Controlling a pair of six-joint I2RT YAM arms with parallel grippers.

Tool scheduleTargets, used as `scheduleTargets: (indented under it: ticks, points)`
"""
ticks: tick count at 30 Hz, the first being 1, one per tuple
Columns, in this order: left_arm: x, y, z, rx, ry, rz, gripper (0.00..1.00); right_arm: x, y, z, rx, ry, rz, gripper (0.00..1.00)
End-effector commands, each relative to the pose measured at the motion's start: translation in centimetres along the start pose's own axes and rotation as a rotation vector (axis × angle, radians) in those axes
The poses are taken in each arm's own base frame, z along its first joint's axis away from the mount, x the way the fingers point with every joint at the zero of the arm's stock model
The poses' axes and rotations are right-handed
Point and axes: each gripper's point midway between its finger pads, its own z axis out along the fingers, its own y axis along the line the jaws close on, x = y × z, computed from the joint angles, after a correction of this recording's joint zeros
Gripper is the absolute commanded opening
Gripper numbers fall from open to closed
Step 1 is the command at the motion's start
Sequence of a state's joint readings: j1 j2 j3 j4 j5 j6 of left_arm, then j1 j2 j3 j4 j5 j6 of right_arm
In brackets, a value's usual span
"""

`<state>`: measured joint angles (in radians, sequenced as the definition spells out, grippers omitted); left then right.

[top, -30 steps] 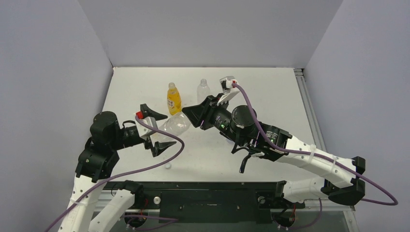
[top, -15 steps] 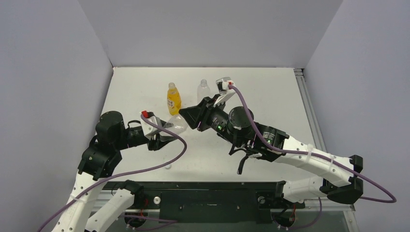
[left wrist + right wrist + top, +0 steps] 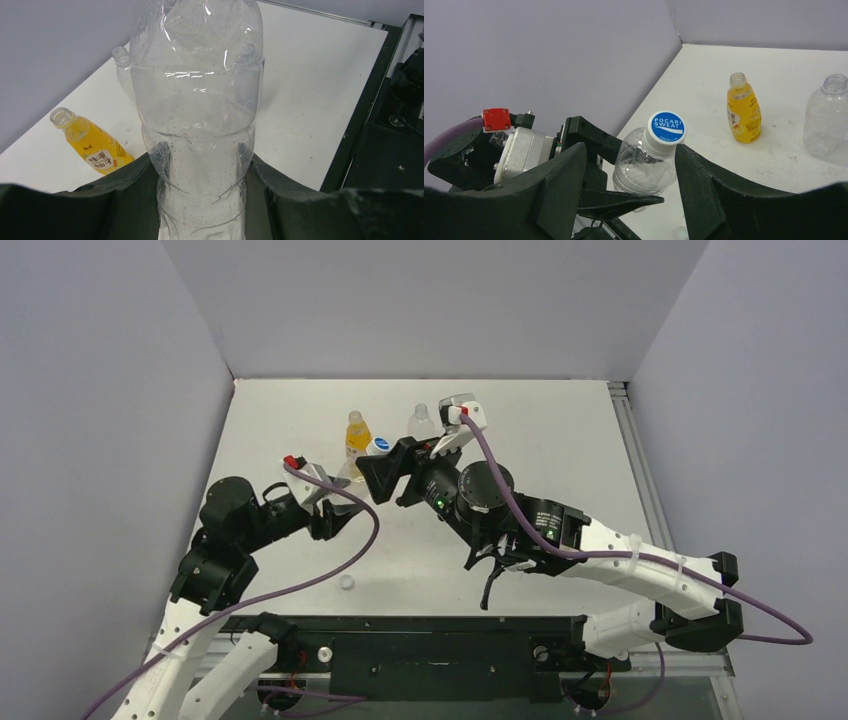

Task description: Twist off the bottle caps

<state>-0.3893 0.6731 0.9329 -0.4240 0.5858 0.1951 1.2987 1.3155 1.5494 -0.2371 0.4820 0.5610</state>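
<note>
Cap [image 3: 666, 127] of bottle [image 3: 200, 100] btwn right hand [image 3: 630, 147]

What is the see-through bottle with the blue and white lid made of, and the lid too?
The clear colourless bottle looks like thin, glossy plastic: the table shows through it, light glints on it and its wall is creased. Its round white cap with a blue printed top looks like harder, opaque plastic with a smooth, slightly shiny face.

1. The left arm [image 3: 215, 550] is folded at the elbow and reaches forward-right; the left gripper [image 3: 338, 508] is clamped on a bottle [image 3: 200, 100].
2. The right arm [image 3: 600, 550] stretches forward and leftward; the right gripper [image 3: 378, 468] has its fingers spread wide and faces the left one.
</note>
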Motion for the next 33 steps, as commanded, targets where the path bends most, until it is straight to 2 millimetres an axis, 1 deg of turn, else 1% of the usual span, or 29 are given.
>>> scheduleTargets:
  ticks: [1,5,12,17,22,29,33]
  points:
    - [-2.1,1.7,0.0,-0.099,-0.084,-0.001,0.27,-1.8,0.0,0.3,0.054,-0.059,-0.014,0.59]
    - [-2.5,1.7,-0.1,-0.106,-0.097,0.006,0.27,-1.9,0.3,0.7,0.06,-0.062,-0.016,0.57]
    - [-3.0,1.3,-0.3,-0.097,-0.115,0.018,0.27,-2.1,-0.2,1.3,0.097,-0.08,-0.013,0.55]
    - [-3.1,1.0,-0.3,-0.088,-0.119,0.024,0.27,-2.6,0.2,1.9,0.075,-0.091,0.021,0.47]
    - [-3.0,0.9,-0.3,-0.084,-0.117,0.025,0.27,-3.2,1.0,2.0,0.039,-0.105,0.046,0.43]
    - [-3.2,0.7,-0.4,-0.081,-0.122,0.03,0.27,-2.7,1.5,2.4,0.017,-0.093,0.059,0.38]
    - [-3.3,0.6,-0.4,-0.076,-0.126,0.029,0.27,-2.8,1.8,2.8,0.009,-0.092,0.062,0.31]
